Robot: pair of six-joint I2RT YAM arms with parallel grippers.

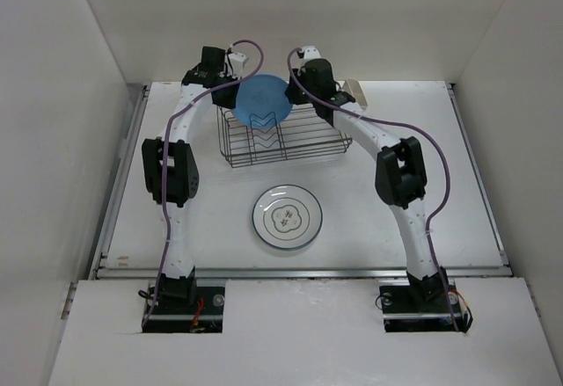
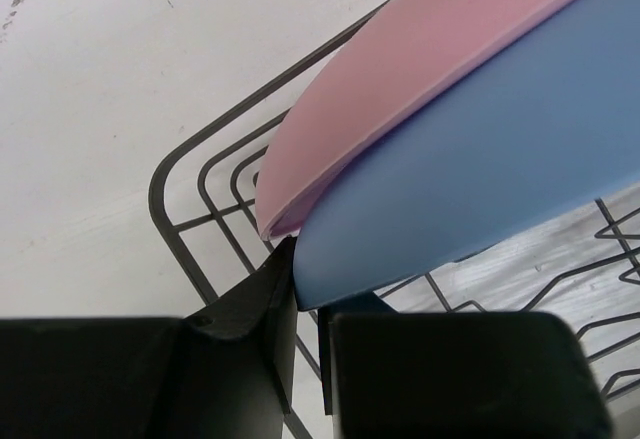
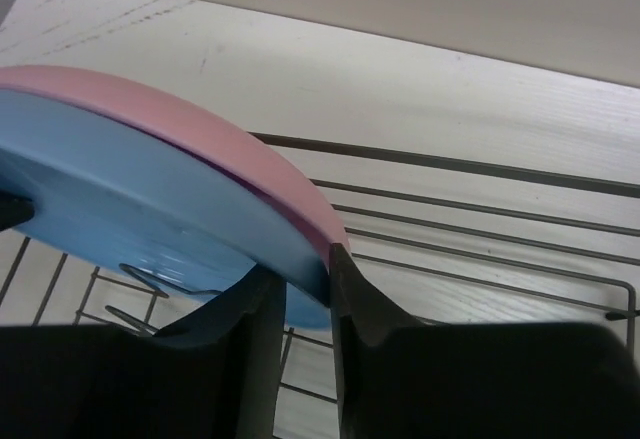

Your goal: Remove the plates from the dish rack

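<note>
White table [image 1: 440, 184] holds a dark wire dish rack [image 1: 290, 156] at 12 o'clock. One dark-rimmed white round plate [image 1: 287, 217] lies out at 6 o'clock. A round blue plate [image 1: 263, 98] and a round pink plate [image 2: 420, 59] wait inside. The left gripper [image 2: 308, 294] pinches the blue one. The right gripper [image 3: 302, 269] sits around the blue rim only, and its squeeze is not clear.

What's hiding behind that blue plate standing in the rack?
A pink plate sits flush against the blue plate in the dish rack. Its face, and anything further behind it, is covered.
</note>
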